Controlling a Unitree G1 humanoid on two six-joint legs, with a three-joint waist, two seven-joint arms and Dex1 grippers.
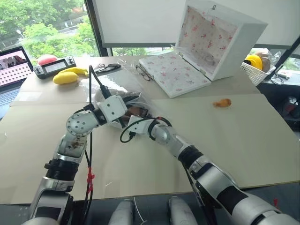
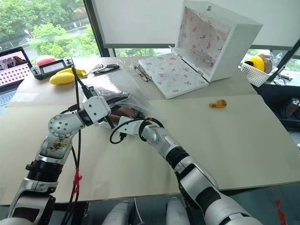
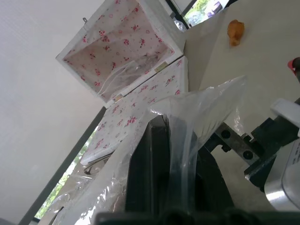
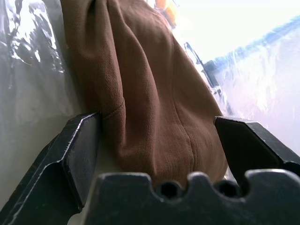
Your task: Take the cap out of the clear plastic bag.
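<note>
The clear plastic bag (image 2: 104, 92) lies crinkled on the table, left of the middle. Part of the brown cap (image 1: 136, 111) shows through its film. My left gripper (image 3: 164, 124) is shut on a fold of the bag (image 3: 201, 110) and holds it up off the table. My right gripper (image 4: 154, 119) is open and level, reaching into the bag from the right. Its two black fingers (image 4: 79, 140) stand on either side of the cap (image 4: 140, 79), whose fabric fills the gap between them. In the head views the right fingertips are hidden among the bag and the left gripper (image 1: 123, 120).
A white floral-lined box (image 1: 206, 42) stands open at the back. A small orange scrap (image 1: 222, 102) lies to the right. Glasses (image 1: 144, 72), a yellow fruit (image 1: 65, 77), a handheld controller (image 1: 54, 66) and a laptop (image 1: 11, 70) sit at the back left, with a white basket (image 1: 258, 71) at the far right.
</note>
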